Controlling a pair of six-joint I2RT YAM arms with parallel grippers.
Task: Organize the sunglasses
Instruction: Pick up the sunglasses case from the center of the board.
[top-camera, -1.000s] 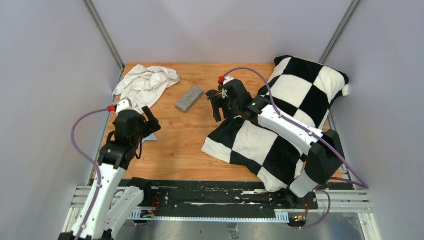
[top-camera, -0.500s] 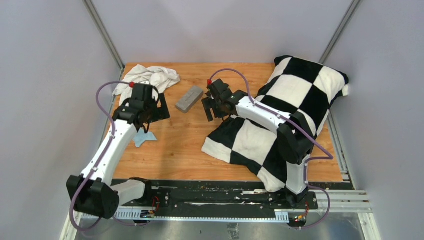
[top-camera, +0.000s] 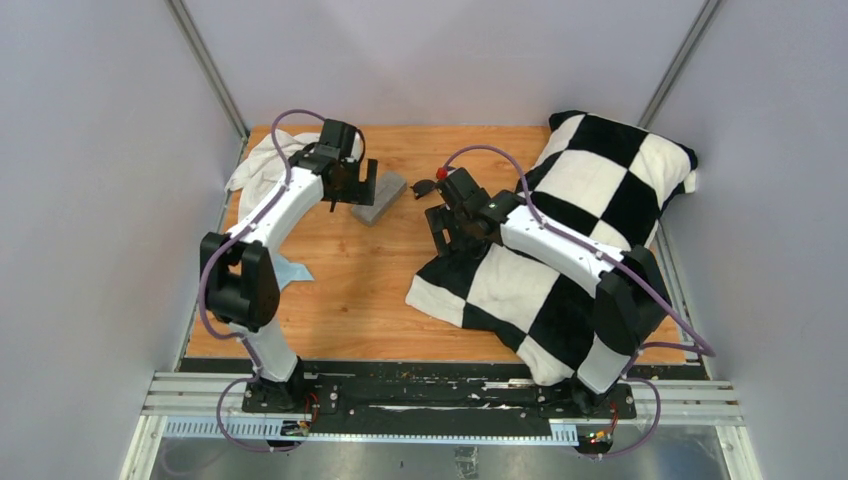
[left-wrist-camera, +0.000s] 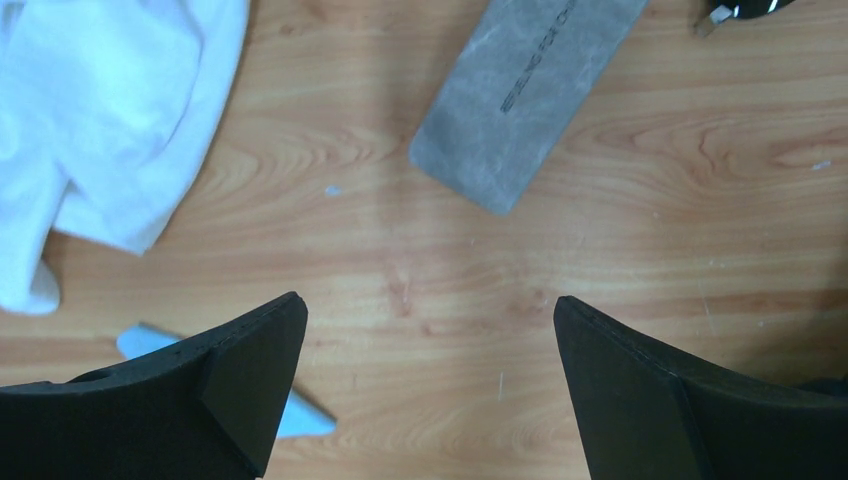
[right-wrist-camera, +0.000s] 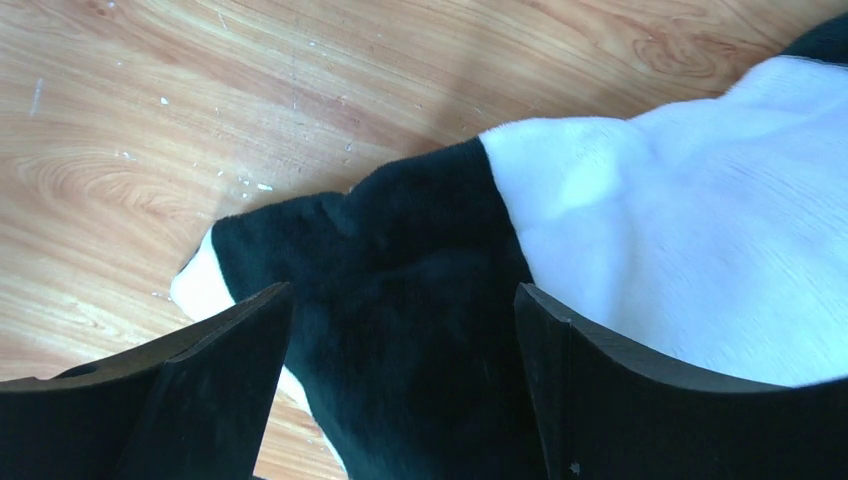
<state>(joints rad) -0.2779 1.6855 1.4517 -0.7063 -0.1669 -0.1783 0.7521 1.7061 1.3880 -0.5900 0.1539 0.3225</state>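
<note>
The sunglasses lie on the wooden table, a small dark pair right of the grey case; only their edge shows at the top right of the left wrist view. The case is closed and lies aslant in the left wrist view. My left gripper is open and empty just near-left of the case, over bare wood. My right gripper is open and empty over the dark corner of the checkered blanket, a little nearer than the sunglasses.
A crumpled white cloth lies at the far left, also in the left wrist view. A light blue cloth lies by the left edge. A black-and-white checkered blanket and pillow cover the right side.
My left arm has swung from the near left out to the far side and now hangs by the grey case. My right gripper has shifted slightly right and nearer, over the blanket's edge.
</note>
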